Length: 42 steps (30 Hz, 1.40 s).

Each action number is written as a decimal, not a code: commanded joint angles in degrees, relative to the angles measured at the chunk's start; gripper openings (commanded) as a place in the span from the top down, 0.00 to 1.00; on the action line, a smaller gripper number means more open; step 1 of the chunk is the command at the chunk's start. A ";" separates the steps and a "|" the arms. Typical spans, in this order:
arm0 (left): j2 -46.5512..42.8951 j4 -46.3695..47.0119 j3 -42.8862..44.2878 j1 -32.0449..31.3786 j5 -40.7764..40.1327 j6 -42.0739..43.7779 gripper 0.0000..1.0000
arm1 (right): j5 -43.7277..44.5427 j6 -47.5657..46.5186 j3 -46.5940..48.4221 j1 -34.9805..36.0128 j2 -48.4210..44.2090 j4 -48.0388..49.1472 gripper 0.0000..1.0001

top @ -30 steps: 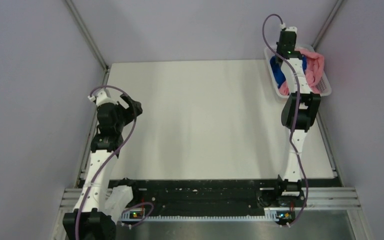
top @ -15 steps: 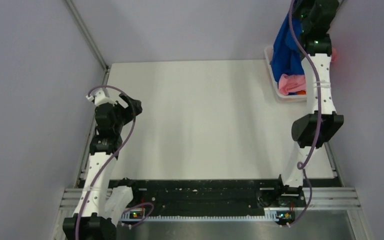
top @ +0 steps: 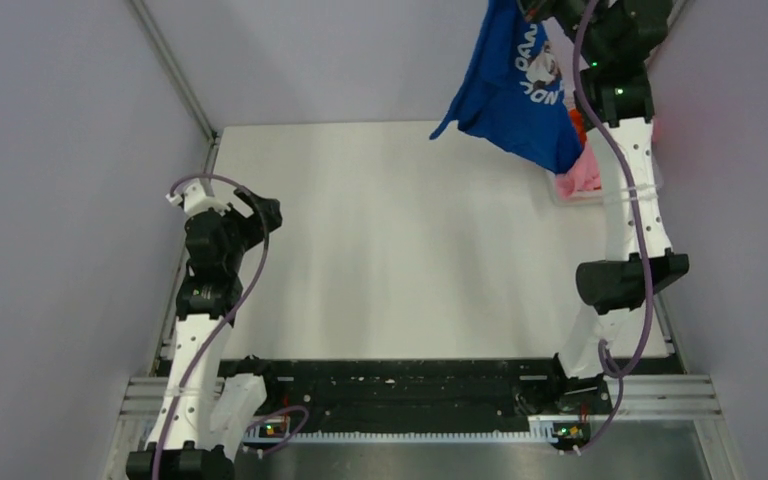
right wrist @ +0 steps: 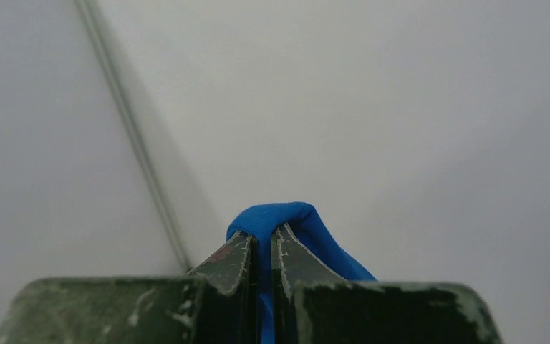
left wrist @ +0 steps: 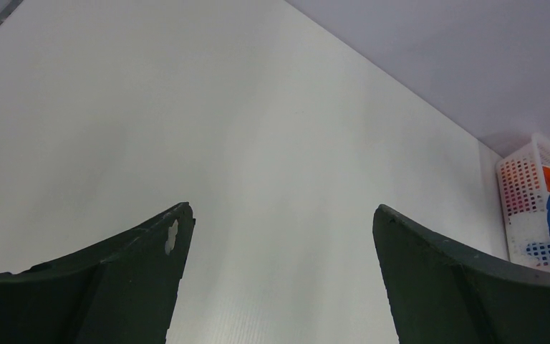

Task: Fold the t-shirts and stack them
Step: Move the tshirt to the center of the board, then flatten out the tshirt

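My right gripper (right wrist: 263,240) is shut on a fold of the royal blue t-shirt (right wrist: 286,222) and holds it high at the top right of the top view. The blue t-shirt (top: 515,95) hangs spread in the air, white lettering showing, above the table's far right corner. A pink t-shirt (top: 580,172) lies in the white basket (top: 600,195) below it, with a bit of orange cloth (top: 578,120) beside the arm. My left gripper (left wrist: 279,215) is open and empty above the table at the left (top: 260,212).
The white lattice basket (left wrist: 526,208) stands at the table's far right corner, against the wall. The white table (top: 410,240) lies between the two arms. Grey walls close in on the left, back and right.
My right gripper has lifted the blue t-shirt out of the basket, up and to the left, and the shirt now hangs open. The left arm has barely moved.
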 commanded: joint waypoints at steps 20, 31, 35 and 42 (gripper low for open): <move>-9.61 -11.28 4.17 0.09 -7.84 -2.80 0.01 | 12.82 -18.66 -23.40 24.51 -15.60 -5.41 0.93; -1.48 -13.15 1.24 0.08 0.33 -4.53 0.01 | 48.06 -6.26 -72.22 13.01 -23.38 -5.49 0.01; 3.13 -14.32 0.14 0.04 4.01 -5.35 0.01 | 44.11 -4.54 -76.34 13.36 -26.71 -5.53 0.01; 7.71 -18.15 -5.64 0.09 6.13 -5.89 0.01 | 45.59 2.10 -81.75 23.36 -32.15 -10.39 0.01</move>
